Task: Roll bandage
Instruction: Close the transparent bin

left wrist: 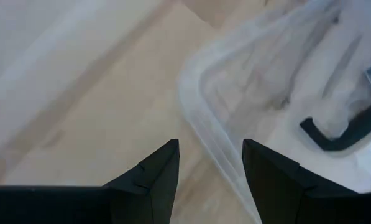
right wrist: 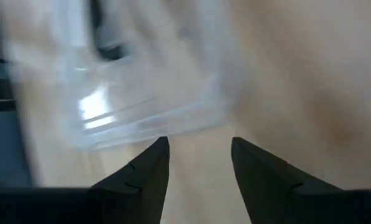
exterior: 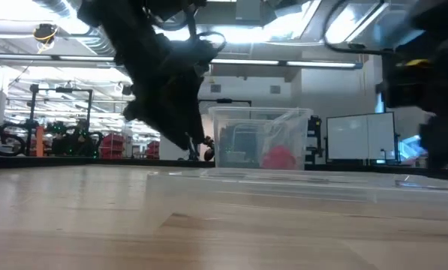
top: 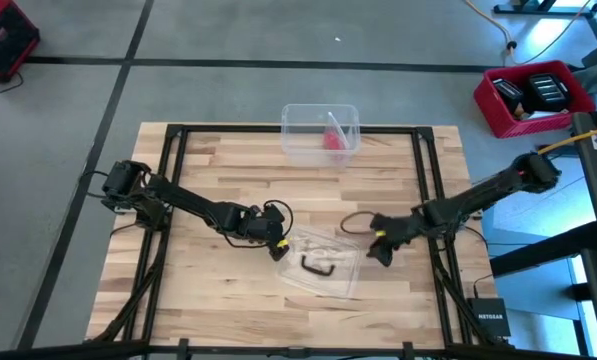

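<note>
The left gripper (top: pixel 280 250) holds its fingers (left wrist: pixel 157 171) parted and empty at one edge of a flat clear lid (top: pixel 323 262) with a dark handle (top: pixel 319 267). The right gripper (top: pixel 376 254), fingers apart and empty, hovers beside the lid's opposite edge. The bandage (top: pixel 333 139) lies in the clear box (top: pixel 321 132) at the table's (top: pixel 208 180) far edge.

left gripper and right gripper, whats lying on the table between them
In the high view, a clear plastic lid with a dark handle lies flat between the open left gripper and the open right gripper.
</note>
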Robot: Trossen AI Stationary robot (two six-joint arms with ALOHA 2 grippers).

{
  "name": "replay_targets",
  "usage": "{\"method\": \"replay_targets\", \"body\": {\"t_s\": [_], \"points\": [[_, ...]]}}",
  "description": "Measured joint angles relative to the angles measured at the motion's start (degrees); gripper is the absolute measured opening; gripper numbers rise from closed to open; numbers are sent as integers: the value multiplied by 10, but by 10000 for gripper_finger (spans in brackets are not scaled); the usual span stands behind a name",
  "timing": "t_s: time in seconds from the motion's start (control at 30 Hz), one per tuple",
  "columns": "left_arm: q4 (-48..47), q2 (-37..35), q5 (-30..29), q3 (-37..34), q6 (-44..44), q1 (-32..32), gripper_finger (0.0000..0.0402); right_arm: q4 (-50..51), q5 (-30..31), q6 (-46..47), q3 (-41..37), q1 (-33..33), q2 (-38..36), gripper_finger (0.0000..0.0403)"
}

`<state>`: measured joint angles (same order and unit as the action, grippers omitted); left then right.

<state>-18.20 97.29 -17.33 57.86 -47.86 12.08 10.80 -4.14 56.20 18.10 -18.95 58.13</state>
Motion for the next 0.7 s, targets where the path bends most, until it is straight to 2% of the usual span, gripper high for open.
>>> {"method": "replay_targets", "body": {"t_s": [0.13, 0.33, 0.47, 0.7], "points": [[63, 0, 5, -41, 14, 9, 168, -133, 20, 112, -46, -68, 17, 177], [110, 1, 8, -86, -26, 13, 168, -147, 98, 237, -48, -136, 58, 177], [161, 8, 19, -101, -25, 13, 168, -157, 116, 278, -47, -146, 93, 177], [217, 40, 61, -105, -27, 12, 168, -220, 151, 281, -46, -146, 145, 177]]}}
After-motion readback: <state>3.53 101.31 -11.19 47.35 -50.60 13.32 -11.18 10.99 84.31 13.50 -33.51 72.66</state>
